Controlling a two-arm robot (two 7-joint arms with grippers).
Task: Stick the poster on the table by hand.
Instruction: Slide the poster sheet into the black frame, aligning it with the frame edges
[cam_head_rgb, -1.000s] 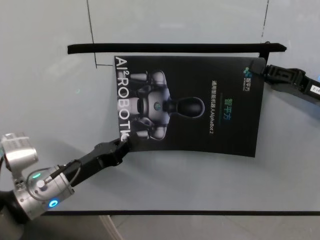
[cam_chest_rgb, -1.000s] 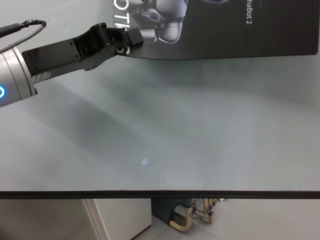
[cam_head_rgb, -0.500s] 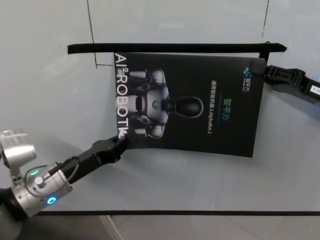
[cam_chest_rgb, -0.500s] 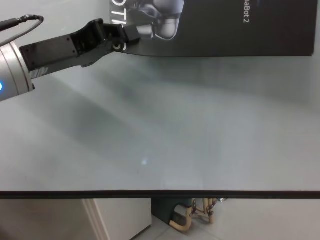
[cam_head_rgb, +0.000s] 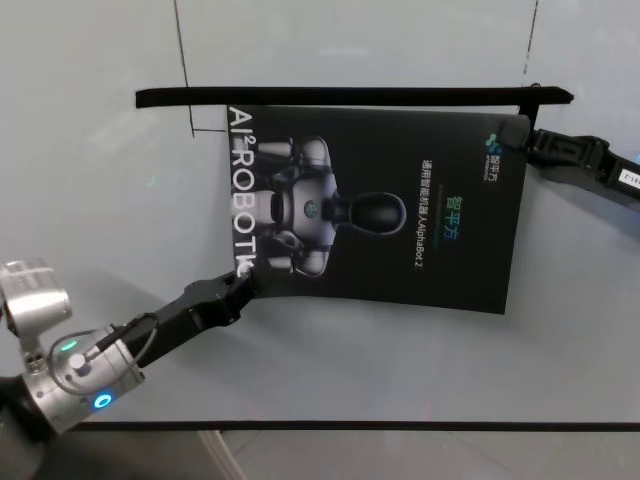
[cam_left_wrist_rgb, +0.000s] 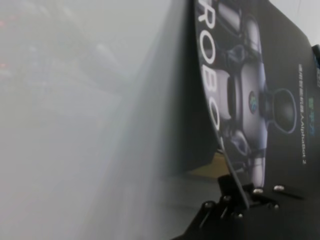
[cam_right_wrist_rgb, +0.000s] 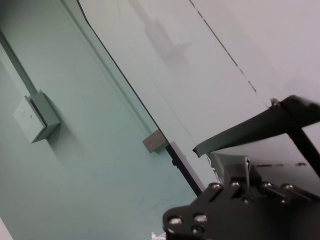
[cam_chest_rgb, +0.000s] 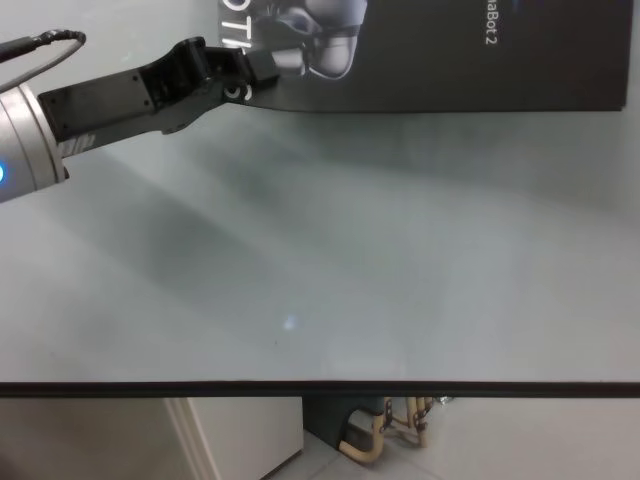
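Observation:
The dark poster (cam_head_rgb: 380, 200) with a silver robot and white "ROBOT" letters is held just above the pale grey table (cam_head_rgb: 330, 370). My left gripper (cam_head_rgb: 245, 283) is shut on its near left corner; this also shows in the chest view (cam_chest_rgb: 252, 70) and in the left wrist view (cam_left_wrist_rgb: 240, 197). My right gripper (cam_head_rgb: 528, 138) is shut on the far right corner of the poster; the right wrist view shows its fingers (cam_right_wrist_rgb: 235, 167) pinching the poster's thin edge (cam_right_wrist_rgb: 250, 130). The poster's near edge (cam_chest_rgb: 450, 105) bows slightly over the table.
A black strip (cam_head_rgb: 350, 96) lies across the table just beyond the poster's far edge. Thin dark lines (cam_head_rgb: 182, 60) mark the tabletop at the back. The table's dark front edge (cam_chest_rgb: 320, 388) runs along the near side, with floor and hoses (cam_chest_rgb: 385, 435) below it.
My left gripper has carried its end of the poster a little farther from me, so its far edge now meets the black strip. Since half a second ago it has hardly moved.

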